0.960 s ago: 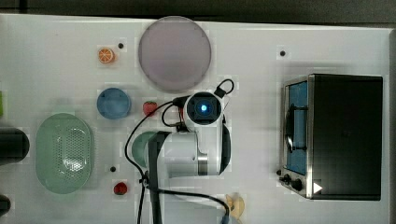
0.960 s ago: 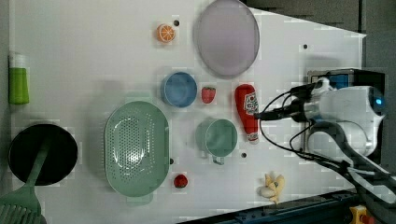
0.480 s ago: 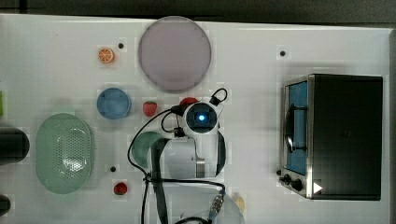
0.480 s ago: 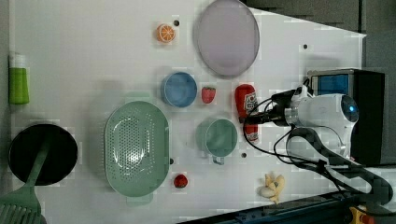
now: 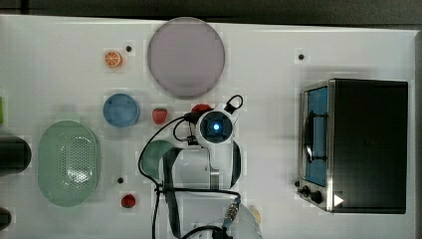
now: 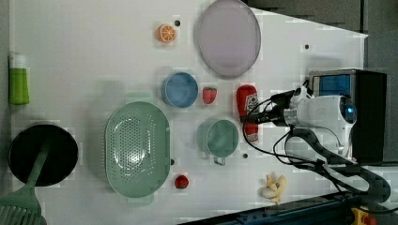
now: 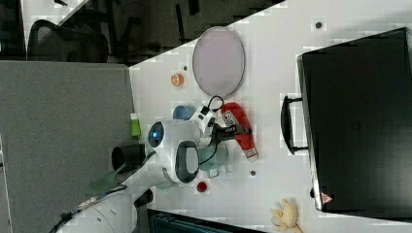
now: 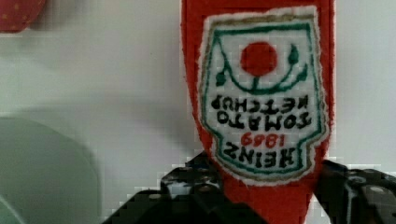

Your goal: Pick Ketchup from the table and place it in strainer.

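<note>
My gripper (image 8: 261,196) clamps the red Ketchup (image 8: 261,93); its white label, toward twelve o'clock, reads "Heinz Tomato Ketchup 1869".

A robotics lab set up as a play kitchen: a white table (image 6: 94,56) drilled with mounting holes carries toy food, such as a plastic strawberry (image 6: 209,94) and an orange half (image 6: 166,33), beside a toaster oven (image 5: 366,144). A grey partition panel (image 7: 68,116) and an office chair (image 7: 63,41) stand at its edge.
</note>
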Available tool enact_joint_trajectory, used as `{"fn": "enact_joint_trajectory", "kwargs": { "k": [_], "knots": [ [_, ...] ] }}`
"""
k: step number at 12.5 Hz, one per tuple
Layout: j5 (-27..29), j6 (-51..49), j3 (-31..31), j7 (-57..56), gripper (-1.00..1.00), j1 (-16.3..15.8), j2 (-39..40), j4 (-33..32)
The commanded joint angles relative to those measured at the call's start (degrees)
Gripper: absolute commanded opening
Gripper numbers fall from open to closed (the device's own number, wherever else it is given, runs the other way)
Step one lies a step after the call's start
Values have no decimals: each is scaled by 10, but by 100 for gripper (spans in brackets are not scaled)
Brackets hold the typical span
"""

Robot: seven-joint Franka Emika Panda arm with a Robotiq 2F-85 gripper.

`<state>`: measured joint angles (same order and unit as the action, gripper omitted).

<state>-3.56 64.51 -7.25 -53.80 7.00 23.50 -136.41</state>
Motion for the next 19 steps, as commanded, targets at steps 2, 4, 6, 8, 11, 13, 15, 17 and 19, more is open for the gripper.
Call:
{"fn": "enact_joint_trajectory", "kwargs": {
  "k": [2,4,6,8,11,13,15,17,19],
  "knots": [
    [-2,1,-3,-18,18,4,-64,8],
    [-2,-53,-2,-18,18,5,-115,15],
    [-1,-129,0,-18,18,5,-170,27],
    [-1,-199,4,-18,18,5,-221,50],
    [1,-327,-1,-18,18,2,-277,92],
    [9,-393,-15,-1,18,-1,-302,115],
    [20,-424,-36,49,18,-7,-313,135],
    [37,-428,-68,96,18,-18,-313,146],
    [59,-428,-108,185,18,-27,-308,151]
  ]
}}
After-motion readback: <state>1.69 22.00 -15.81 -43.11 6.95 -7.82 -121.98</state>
